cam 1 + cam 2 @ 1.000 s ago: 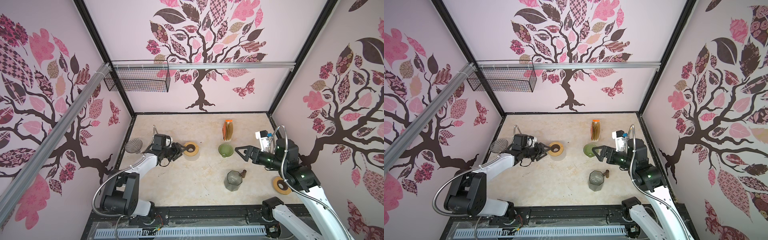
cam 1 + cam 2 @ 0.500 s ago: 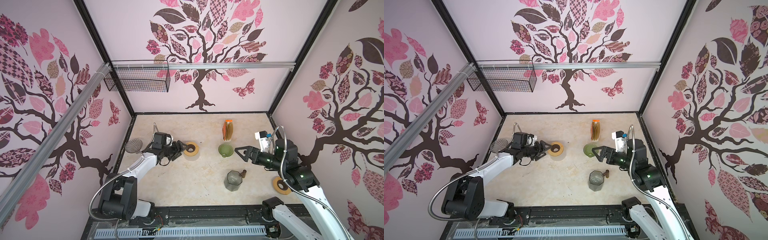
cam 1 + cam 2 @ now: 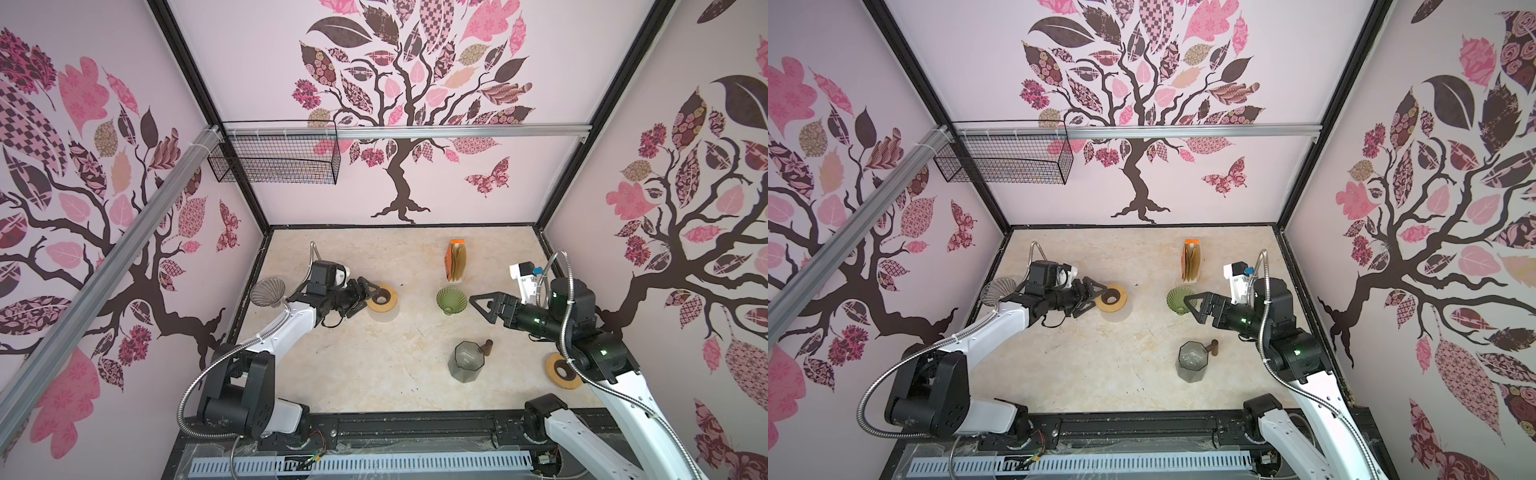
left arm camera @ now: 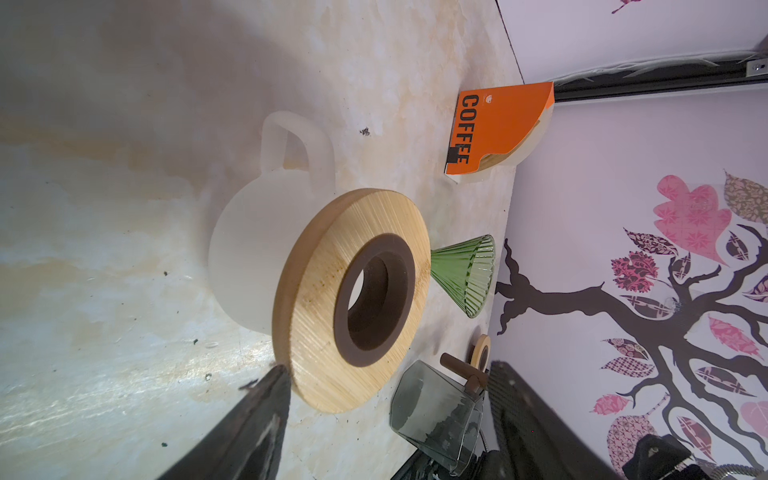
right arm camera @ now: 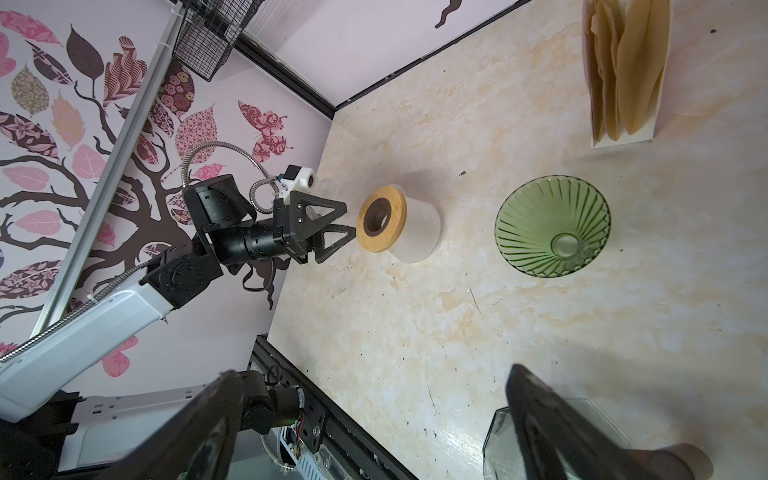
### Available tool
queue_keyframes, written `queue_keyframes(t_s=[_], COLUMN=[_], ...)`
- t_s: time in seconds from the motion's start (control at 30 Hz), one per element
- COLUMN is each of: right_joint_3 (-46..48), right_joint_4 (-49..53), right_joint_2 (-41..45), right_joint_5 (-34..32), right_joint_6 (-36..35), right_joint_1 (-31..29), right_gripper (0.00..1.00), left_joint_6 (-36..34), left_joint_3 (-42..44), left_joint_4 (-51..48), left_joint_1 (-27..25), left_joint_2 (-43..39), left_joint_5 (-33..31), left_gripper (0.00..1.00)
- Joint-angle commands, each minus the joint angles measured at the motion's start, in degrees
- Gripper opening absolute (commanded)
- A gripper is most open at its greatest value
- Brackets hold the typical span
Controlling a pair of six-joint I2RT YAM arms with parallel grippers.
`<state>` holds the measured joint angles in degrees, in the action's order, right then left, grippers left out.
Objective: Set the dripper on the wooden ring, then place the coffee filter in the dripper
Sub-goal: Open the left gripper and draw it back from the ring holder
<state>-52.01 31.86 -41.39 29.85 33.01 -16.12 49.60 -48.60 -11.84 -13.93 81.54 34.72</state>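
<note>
Green glass marks the dripper [image 3: 451, 300] in both top views, mouth upward on the bench [image 3: 374, 374], toward 3 o'clock from its middle. The coffee filters [image 3: 459, 261] stand on edge in an orange-fronted holder [image 3: 449, 262] at the dripper's 12 o'clock, apart from it. My right jaws come in from the dripper's 3 o'clock, spread wide and empty, tips near its rim. Well apart at the dripper's 9 o'clock, a frosted mug [image 3: 1116, 312] carries a bamboo ring [image 3: 1111, 300]. My left jaws sit at that ring's 9 o'clock, parted and holding nothing. A smoked glass jug [image 3: 467, 360] stands at the dripper's 6 o'clock.

From the left wrist I see the bamboo ring [image 4: 353, 299] large on the frosted mug [image 4: 249, 249]. One jaw lies just beside the ring's rim and the other stands well off, so the gap is open. I cannot tell whether that nearer jaw touches the wood. Past the ring are the dripper [image 4: 467, 274], the holder [image 4: 498, 129] with COFFEE printed on it, and the jug [image 4: 436, 419].

From the right wrist, both jaws stand far apart with bare bench between them. The ribbed dripper [image 5: 552, 226] lies ahead, and the filters [image 5: 623, 70] are fanned in the holder beyond it.
</note>
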Motion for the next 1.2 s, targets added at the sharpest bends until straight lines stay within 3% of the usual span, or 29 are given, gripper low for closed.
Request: queue_keyframes(t_s=[0.0, 0.9, 1.17], right_joint_3=[0.07, -0.29, -0.95], right_joint_4=[-0.70, 0.01, 2.16], right_joint_2=[0.08, -0.33, -0.75], right_joint_5=[0.55, -0.63, -2.96], right_joint_6=[-0.42, -0.44, 0.06], right_joint_1=[-0.40, -0.38, -0.45], right_gripper=[1.00, 1.00, 1.00], left_joint_6=[0.39, 1.99, -0.04], left_joint_3=[-2.54, -1.81, -2.89], left_joint_4=[2.50, 6.65, -0.15], left_joint_1=[-0.41, -0.88, -0.83], left_joint_2=[0.65, 1.40, -0.39], left_joint_5=[-0.16, 0.88, -2.75], left_gripper=[0.77, 0.77, 0.77])
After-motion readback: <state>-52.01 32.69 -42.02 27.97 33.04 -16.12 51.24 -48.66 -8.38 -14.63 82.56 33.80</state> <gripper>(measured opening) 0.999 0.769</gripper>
